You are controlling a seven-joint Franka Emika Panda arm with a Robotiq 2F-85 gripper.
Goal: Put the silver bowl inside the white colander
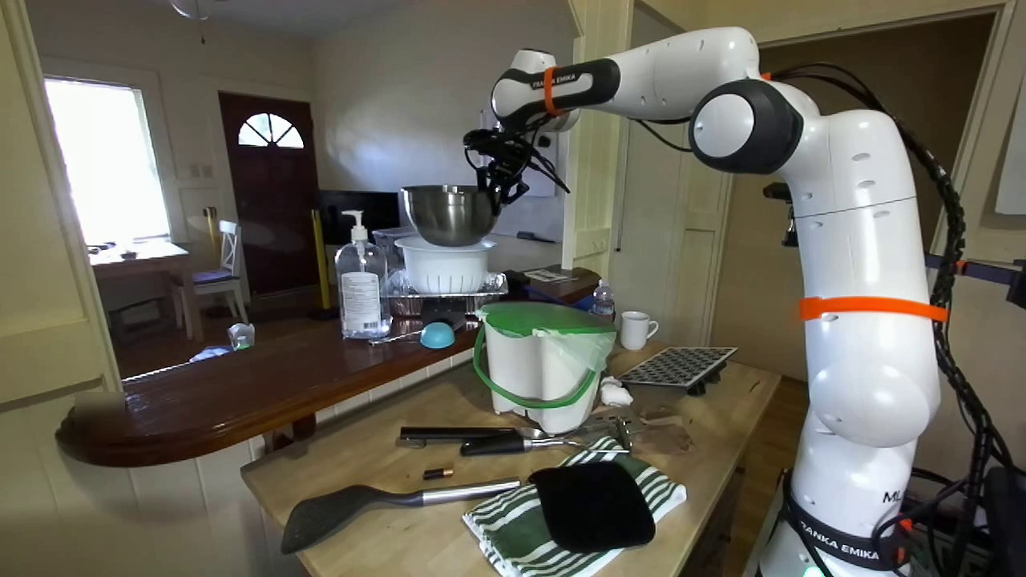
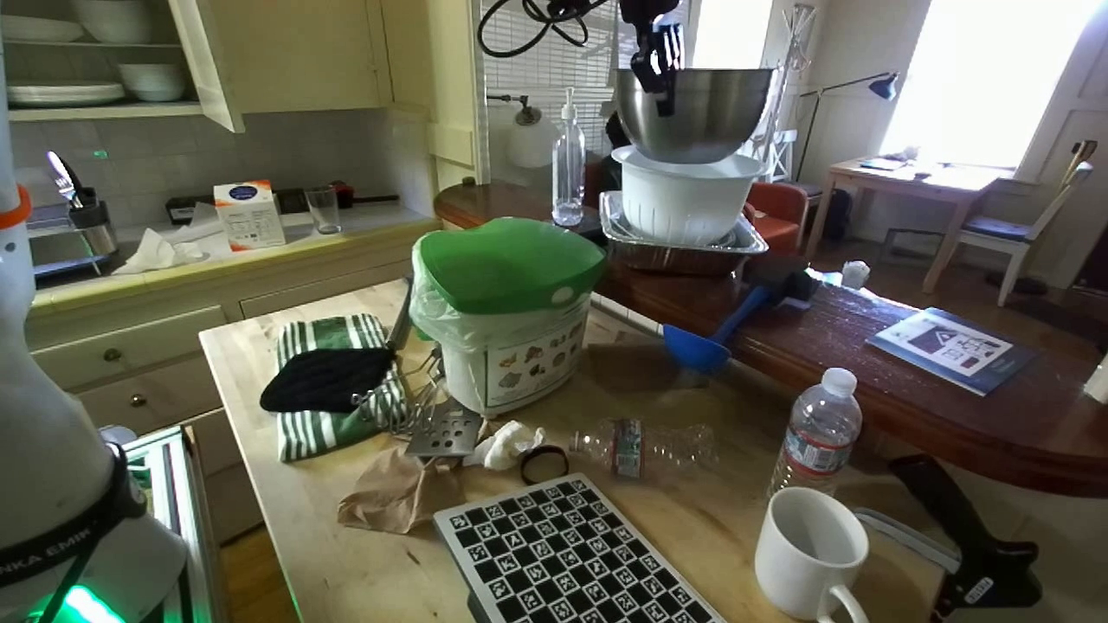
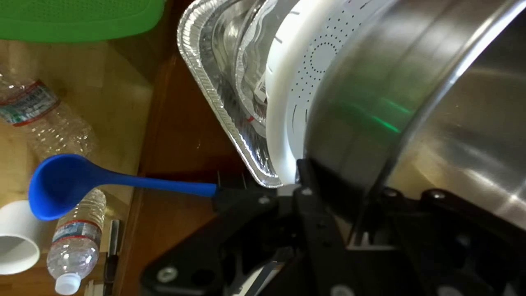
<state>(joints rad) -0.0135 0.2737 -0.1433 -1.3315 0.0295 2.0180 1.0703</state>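
Observation:
The silver bowl (image 1: 449, 218) is held upright over the white colander (image 1: 445, 271); in that view its bottom is about level with the colander's rim. An exterior view also shows the bowl (image 2: 705, 112) overlapping the top of the colander (image 2: 684, 203). My gripper (image 1: 498, 192) is at the bowl's rim. In the wrist view, the bowl's wall (image 3: 361, 94) passes between the gripper's fingers (image 3: 349, 189), and the gripper appears shut on it. The colander's perforated inside (image 3: 312, 78) shows beside the bowl. Whether bowl and colander touch is not clear.
The colander stands in foil trays (image 2: 684, 258) on the raised dark wooden counter (image 1: 280, 377). A soap pump bottle (image 1: 361, 292) stands beside it. A green-rimmed pale container (image 1: 537, 361) stands on the lower table. A blue ladle (image 2: 697, 350) lies at the counter edge.

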